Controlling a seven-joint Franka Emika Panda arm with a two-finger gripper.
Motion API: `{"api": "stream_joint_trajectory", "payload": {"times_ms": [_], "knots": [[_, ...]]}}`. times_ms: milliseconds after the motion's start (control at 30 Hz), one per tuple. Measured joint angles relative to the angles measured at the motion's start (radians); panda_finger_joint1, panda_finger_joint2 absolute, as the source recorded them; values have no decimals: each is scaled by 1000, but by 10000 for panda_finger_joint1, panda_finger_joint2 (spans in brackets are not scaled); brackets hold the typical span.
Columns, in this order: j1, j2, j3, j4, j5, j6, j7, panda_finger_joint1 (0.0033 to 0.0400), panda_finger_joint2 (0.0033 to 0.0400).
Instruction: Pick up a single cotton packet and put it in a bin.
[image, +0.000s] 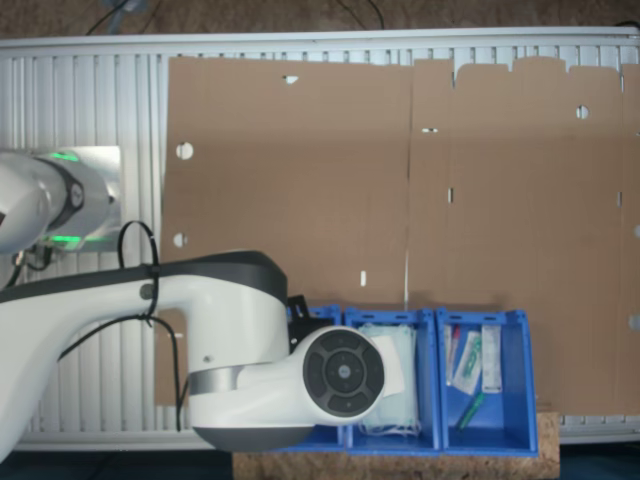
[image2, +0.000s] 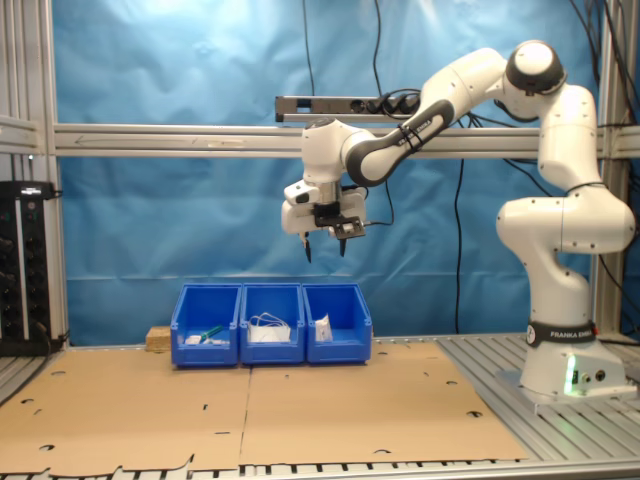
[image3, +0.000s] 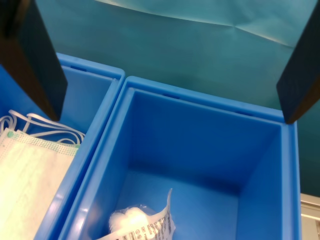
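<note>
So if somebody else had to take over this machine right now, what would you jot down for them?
Claw: open, empty, hanging high above the row of three blue bins.
Cotton packet: lying in the bin at the second exterior view's right end. Face masks are in the middle bin; the far end bin holds other small packets.
Done: a packet sits in a bin.
Left: nothing obvious; I cannot tell whether this packet was just dropped or is about to be picked.

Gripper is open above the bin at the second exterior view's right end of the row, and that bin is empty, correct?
Not quite: that blue bin is not empty. The wrist view shows a white cotton packet lying on its floor, and the second exterior view shows it there too. The rest holds: the gripper hangs open above that end of the row.
</note>
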Motion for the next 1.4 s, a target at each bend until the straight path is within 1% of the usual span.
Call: {"api": "stream_joint_trajectory", "payload": {"times_ms": [567, 933, 1400], "knots": [[0, 0, 0, 0, 0, 0, -3, 400, 400], [0, 0, 0, 0, 0, 0, -14, 400, 400], [0, 0, 0, 0, 0, 0, -17, 400, 400]]}}
